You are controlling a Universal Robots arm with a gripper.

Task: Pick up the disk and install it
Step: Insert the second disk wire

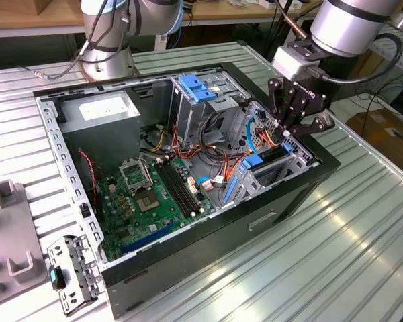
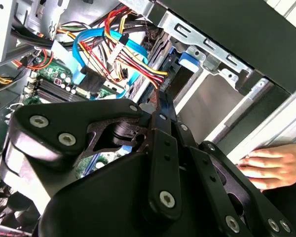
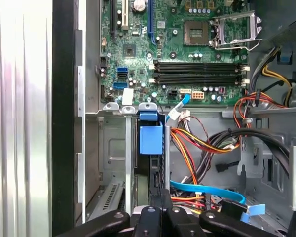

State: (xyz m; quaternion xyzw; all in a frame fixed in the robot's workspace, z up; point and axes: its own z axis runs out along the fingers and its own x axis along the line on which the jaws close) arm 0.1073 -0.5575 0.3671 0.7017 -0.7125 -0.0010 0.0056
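The disk (image 1: 271, 153) stands on edge inside the drive cage at the case's corner on the exterior view's right, with its blue carrier tab (image 1: 253, 162) beside it. The first wrist view shows the same blue tab (image 3: 151, 139) and the dark disk edge (image 3: 154, 170) down in the slot. My gripper (image 1: 287, 134) hangs directly over it, fingers pointing down. In both wrist views the gripper (image 2: 161, 101) (image 3: 160, 197) is shut, its two fingers pressed flat together with the tips at the disk's edge, near the carrier tab (image 2: 186, 60).
The open case holds a motherboard (image 1: 154, 194), a grey power-supply box (image 1: 101, 111), a bare blue bracket (image 1: 198, 88) on the upper cage and loose cables (image 1: 221, 161) beside the drive cage. A person's hand (image 2: 271, 165) rests outside the case wall. A metal bracket (image 1: 70, 272) lies on the table.
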